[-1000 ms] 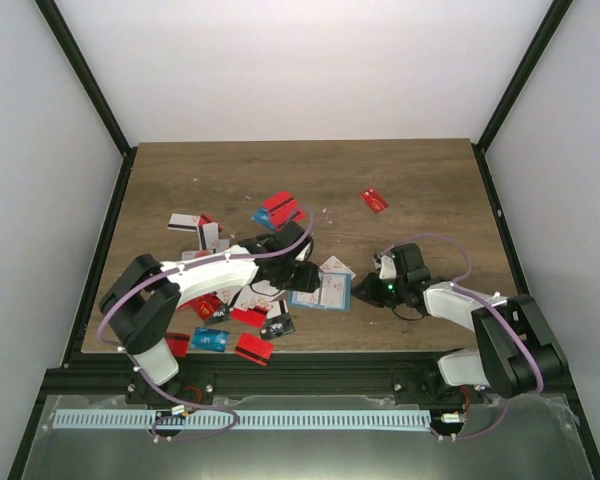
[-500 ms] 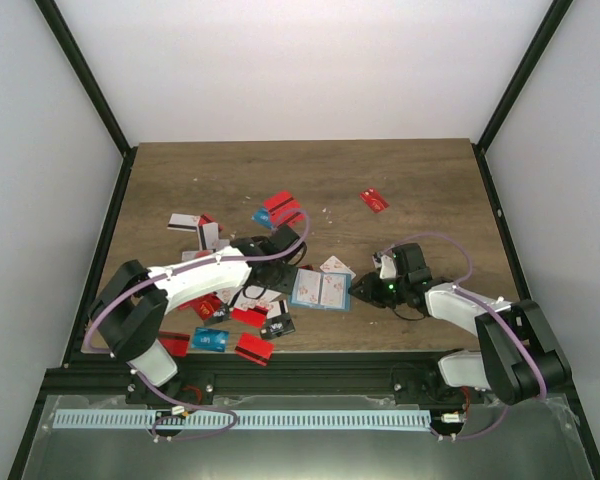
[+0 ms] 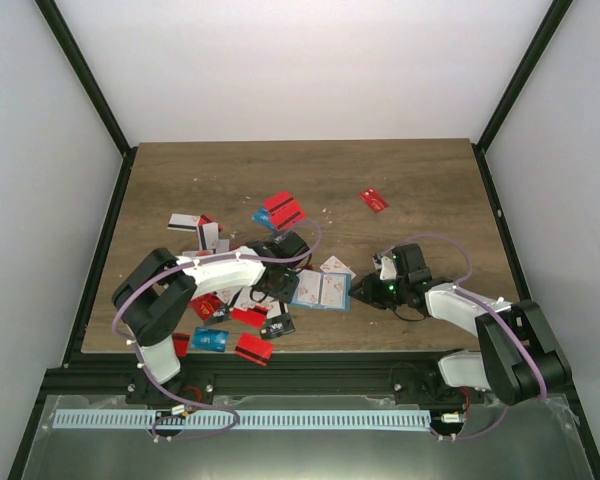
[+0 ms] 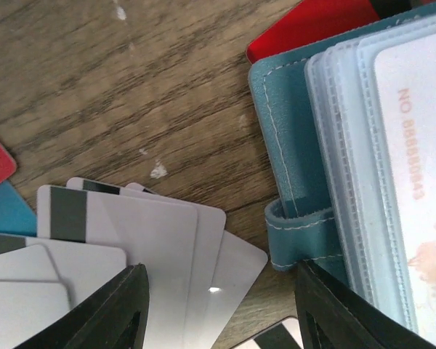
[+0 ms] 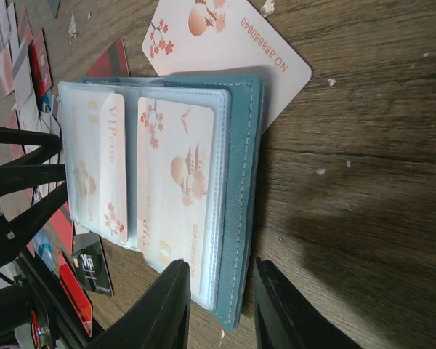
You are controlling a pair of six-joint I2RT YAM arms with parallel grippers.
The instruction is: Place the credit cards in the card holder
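Left gripper (image 4: 218, 313) spread wide, low over white striped credit cards (image 4: 131, 240) just left of the card holder (image 3: 321, 290), which sits lower centre in the top view. Right gripper (image 5: 219, 305) jaws apart, straddling the holder's edge at frame bottom. Holder lies open on the table (image 3: 430, 190), cards in its pockets.

A brown wood-grain table (image 3: 420, 180) shows a few small white specks (image 4: 158, 171) on its boards. Plain white walls (image 3: 300, 60) close it in at the back and on both sides, with black frame posts (image 3: 80, 70) slanting up at the rear corners. Along the near edge runs a grey metal tray (image 3: 310, 450), and a pale blue toothed strip (image 3: 280, 420) lies across it
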